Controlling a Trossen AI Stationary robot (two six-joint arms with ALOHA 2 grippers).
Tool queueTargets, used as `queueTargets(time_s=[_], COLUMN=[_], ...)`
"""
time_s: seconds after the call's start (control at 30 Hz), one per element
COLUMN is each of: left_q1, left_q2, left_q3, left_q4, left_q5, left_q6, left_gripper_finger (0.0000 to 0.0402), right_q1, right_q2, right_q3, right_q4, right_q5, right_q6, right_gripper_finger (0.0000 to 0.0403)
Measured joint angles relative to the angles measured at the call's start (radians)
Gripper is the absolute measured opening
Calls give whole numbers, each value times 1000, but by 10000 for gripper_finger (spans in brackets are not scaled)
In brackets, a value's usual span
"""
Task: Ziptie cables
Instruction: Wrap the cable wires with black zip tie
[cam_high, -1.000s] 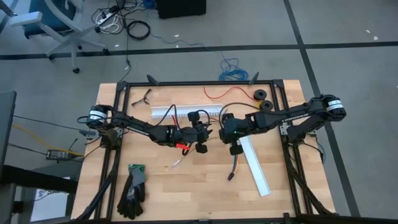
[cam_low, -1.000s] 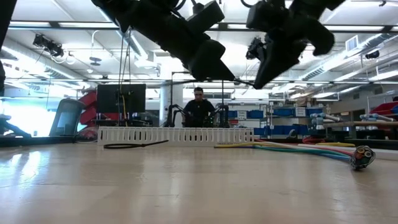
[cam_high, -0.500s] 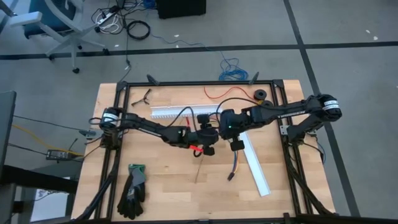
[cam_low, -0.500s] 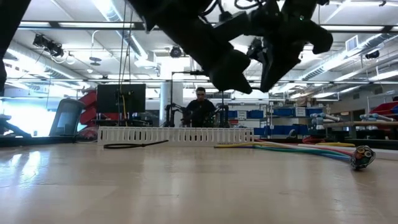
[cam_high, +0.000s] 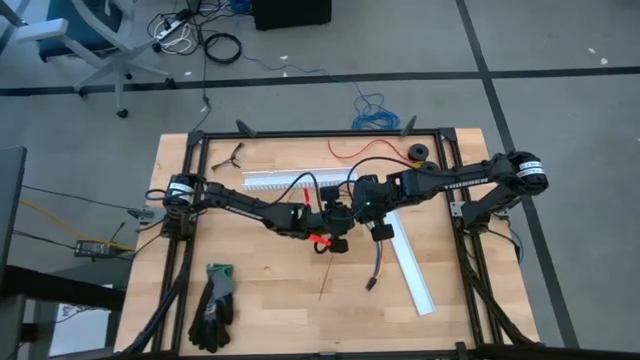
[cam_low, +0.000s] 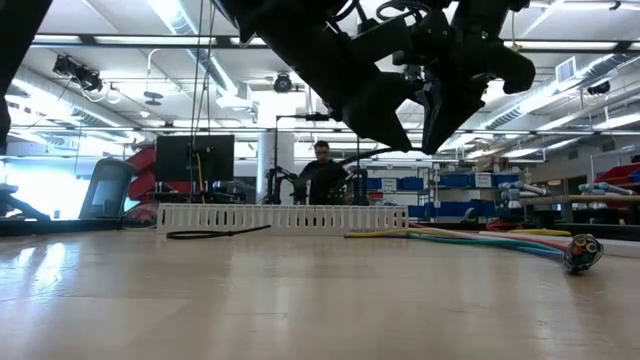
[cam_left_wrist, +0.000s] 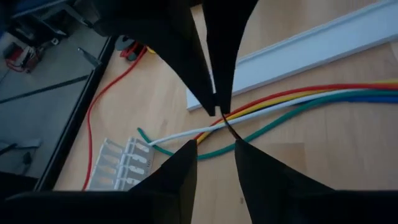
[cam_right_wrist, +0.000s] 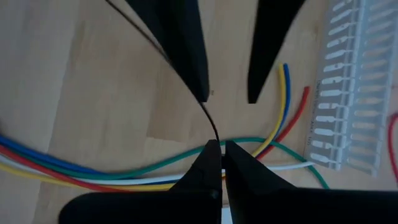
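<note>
The cables (cam_left_wrist: 298, 99) are red, yellow, white, green and blue wires lying flat on the wooden table. They also show in the right wrist view (cam_right_wrist: 93, 174), and in the low view they end at a dark connector (cam_low: 582, 252). Above them my right gripper (cam_right_wrist: 217, 149) is shut on a thin black zip tie (cam_right_wrist: 208, 121). My left gripper (cam_left_wrist: 214, 155) faces it closely from the table's left, fingers apart. The tie runs past one left fingertip (cam_left_wrist: 241, 146); whether it touches, I cannot tell. A thin tail (cam_high: 323, 283) trails toward the near edge. My right gripper pinches the zip tie by one end (cam_right_wrist: 213, 138) between its two fingertips. The fingers slant down from the table's right. From the hold the tie rises clear of the cables and the table and runs on past my left gripper's finger (cam_right_wrist: 193, 62).
A white slotted channel (cam_high: 290, 180) lies behind the grippers and a flat white channel strip (cam_high: 410, 265) to their right. A loose red wire (cam_high: 370, 150) and dark rolls (cam_high: 428, 172) sit at the back right, black gloves (cam_high: 213, 305) at the near left. A person (cam_low: 322, 170) stands beyond the table.
My left gripper has gone toward the table's right edge and a little down, closing up on my right gripper; most of that came early in the second. The thin tail on the table has shifted right with it.
</note>
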Motion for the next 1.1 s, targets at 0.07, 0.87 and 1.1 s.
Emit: queueTargets(time_s=[0.07, 0.87, 1.1], left_q1=[1, 10, 15], left_q2=[0, -2, -56], left_q3=[0, 2, -3], left_q4=[5, 34, -41], left_q5=[0, -39, -79], left_q6=[-25, -199, -206], left_gripper_finger=[111, 99, 99], right_q1=[0, 4, 15], right_q2=[-1, -23, -35], right_q3=[0, 3, 4], right_q4=[3, -12, -20], right_q5=[18, 172, 171], right_q6=[0, 46, 62], right_gripper_finger=[0, 0, 0])
